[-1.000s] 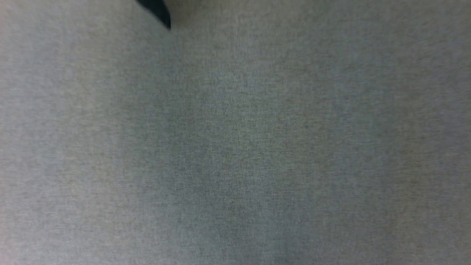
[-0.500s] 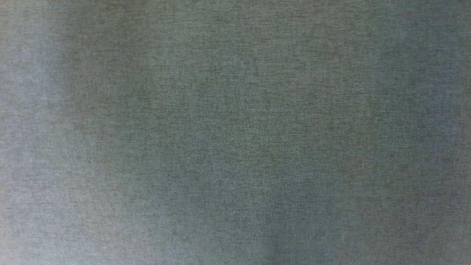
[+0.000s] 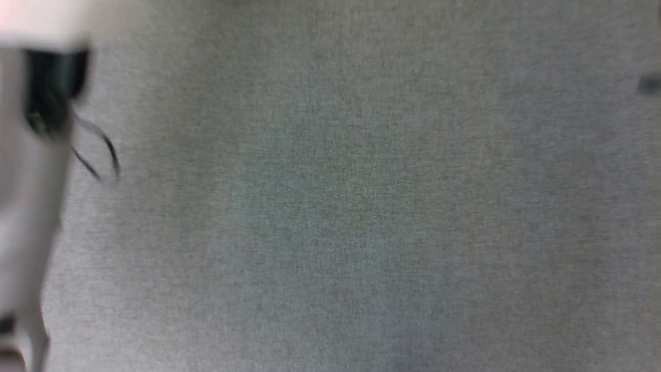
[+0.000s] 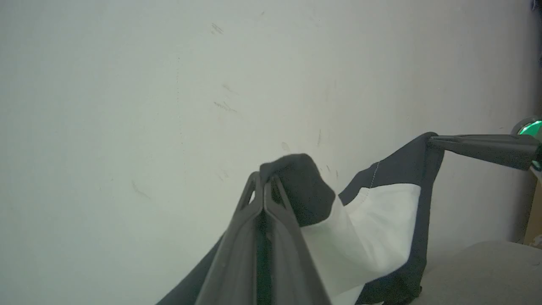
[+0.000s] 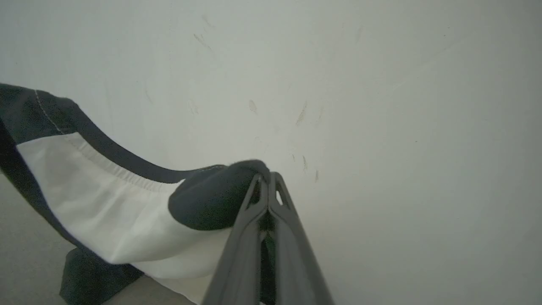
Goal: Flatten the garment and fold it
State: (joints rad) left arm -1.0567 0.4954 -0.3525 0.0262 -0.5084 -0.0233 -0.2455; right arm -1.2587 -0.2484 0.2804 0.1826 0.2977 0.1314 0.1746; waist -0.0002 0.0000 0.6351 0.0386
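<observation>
Our garment (image 4: pixel 372 224) hangs before a pale wall (image 4: pixel 127 106), stretched sideways between our left gripper (image 4: pixel 263 181) and right gripper (image 5: pixel 269 178), both clamped on its black sleeve cloth, while a blurred pale forearm (image 3: pixel 31 206) newly edges the head view over the grey surface (image 3: pixel 351 206).

Dim, flat, even light. In the head view a pale forearm (image 3: pixel 31 217) is motion-blurred along the left edge. In both wrist views the garment (image 4: pixel 372 228) is fairly sharp.

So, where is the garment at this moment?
In both wrist views the garment hangs between the left gripper and the right gripper, each shut on its black edge.
</observation>
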